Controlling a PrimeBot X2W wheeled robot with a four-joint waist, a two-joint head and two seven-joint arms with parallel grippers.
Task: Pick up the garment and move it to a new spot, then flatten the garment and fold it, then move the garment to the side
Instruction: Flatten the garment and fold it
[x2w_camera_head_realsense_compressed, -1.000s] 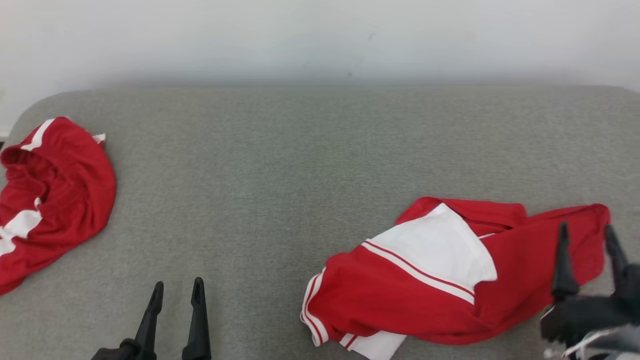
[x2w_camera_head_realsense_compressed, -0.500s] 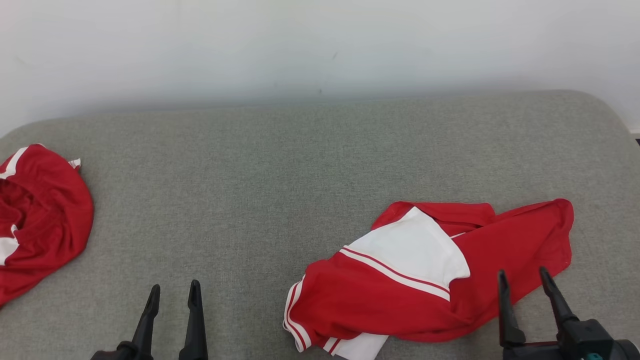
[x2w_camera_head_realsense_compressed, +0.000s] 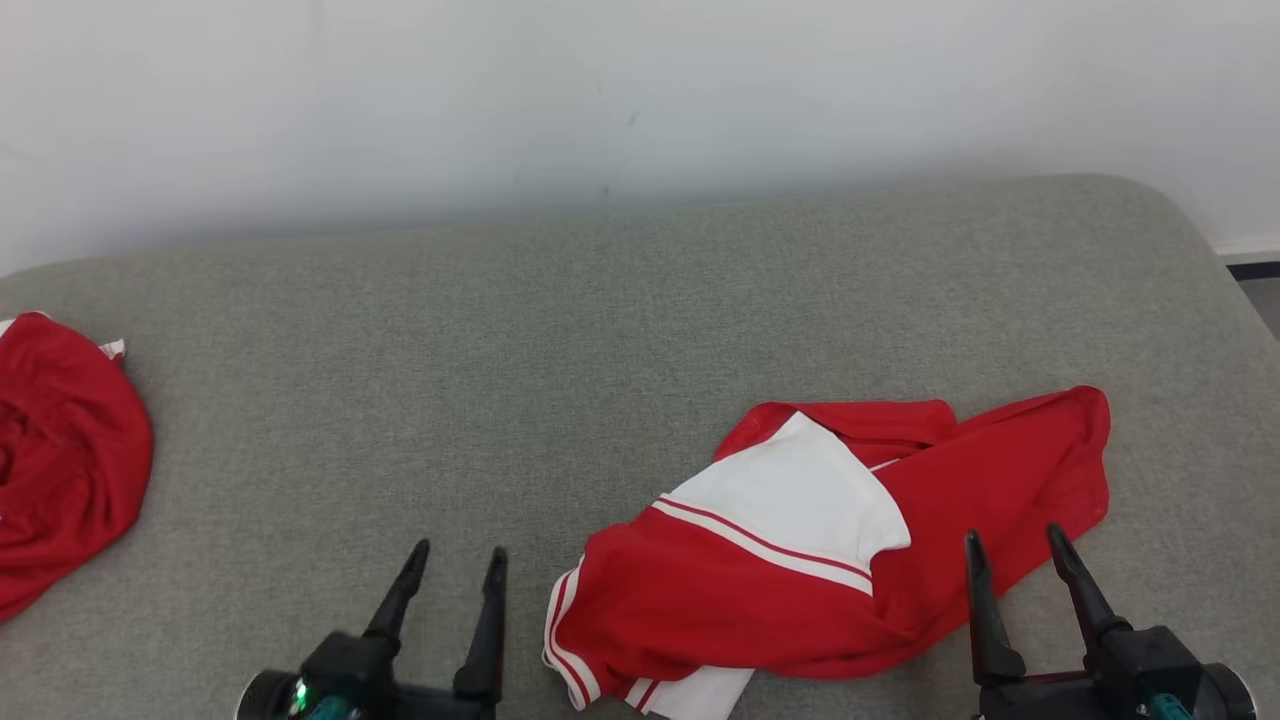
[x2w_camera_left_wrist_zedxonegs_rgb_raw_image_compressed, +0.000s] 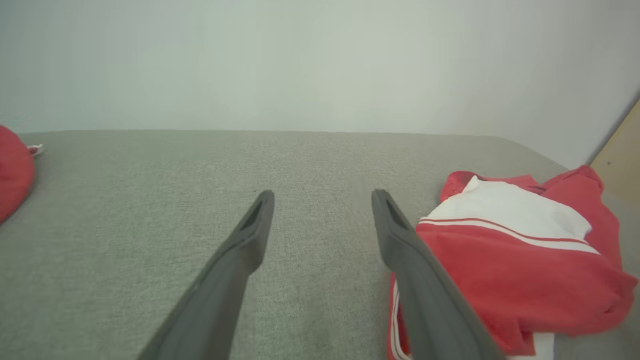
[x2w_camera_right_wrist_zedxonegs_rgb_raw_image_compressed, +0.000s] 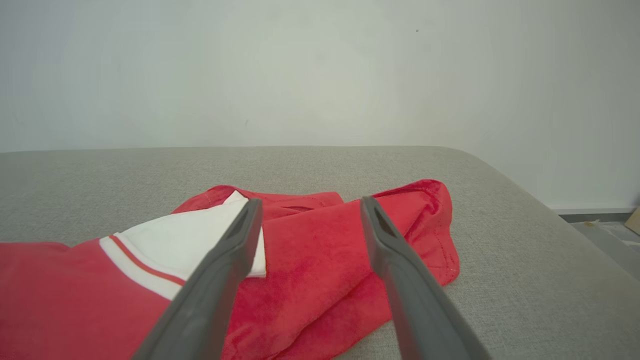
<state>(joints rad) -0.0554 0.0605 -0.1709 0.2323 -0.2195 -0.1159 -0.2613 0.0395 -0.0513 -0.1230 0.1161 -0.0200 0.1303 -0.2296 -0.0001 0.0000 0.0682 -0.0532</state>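
Note:
A crumpled red garment with a white panel and red-and-white stripes (x2w_camera_head_realsense_compressed: 830, 545) lies on the grey cushion at the lower right; it also lies at the right of the left wrist view (x2w_camera_left_wrist_zedxonegs_rgb_raw_image_compressed: 510, 260) and under the right wrist view's fingers (x2w_camera_right_wrist_zedxonegs_rgb_raw_image_compressed: 310, 260). My right gripper (x2w_camera_head_realsense_compressed: 1015, 550) stands open at the garment's near right edge, with nothing between its fingers. Just left of the garment's striped hem, my left gripper (x2w_camera_head_realsense_compressed: 455, 560) is open and empty over bare cushion. In the right wrist view my own gripper (x2w_camera_right_wrist_zedxonegs_rgb_raw_image_compressed: 307, 207) points over the red cloth.
A second red and white garment (x2w_camera_head_realsense_compressed: 60, 460) is bunched at the cushion's far left edge. The grey cushion (x2w_camera_head_realsense_compressed: 500, 330) runs back to a white wall (x2w_camera_head_realsense_compressed: 640, 90). Its rounded right corner drops to the floor (x2w_camera_head_realsense_compressed: 1255, 290).
The camera has turned right, so everything slid left in the head view. My right gripper has drawn back from over the garment to its near edge. My left gripper has moved right toward the hem.

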